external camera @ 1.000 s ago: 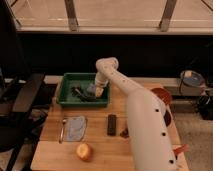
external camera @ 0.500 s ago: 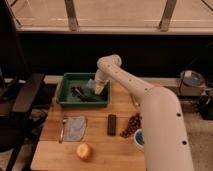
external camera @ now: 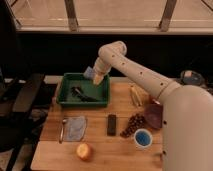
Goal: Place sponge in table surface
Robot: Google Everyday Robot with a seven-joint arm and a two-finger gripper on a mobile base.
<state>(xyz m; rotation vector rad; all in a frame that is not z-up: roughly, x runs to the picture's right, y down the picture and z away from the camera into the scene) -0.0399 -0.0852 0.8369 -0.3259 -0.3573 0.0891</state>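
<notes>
Cream-white arm (external camera: 135, 70). Gripper (external camera: 97, 77) a little above the middle of the frame, closed on sponge (external camera: 89, 72): pale blue-lavender. Just below, deep green tray (external camera: 64, 98). Light brown wooden table surface (external camera: 107, 155). Lower left: grey-blue cloth (external camera: 75, 128), orange-yellow fruit (external camera: 84, 151). Lower centre: black bar (external camera: 112, 124). Lower right: blue cup (external camera: 143, 138), dark red bowl (external camera: 155, 116).

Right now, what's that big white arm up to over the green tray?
The robot's pincer holds a sponge in the air over the back of the green tray. It has not yet set it on the wooden table surface, where a cloth, an apple and a blue cup sit.
</notes>
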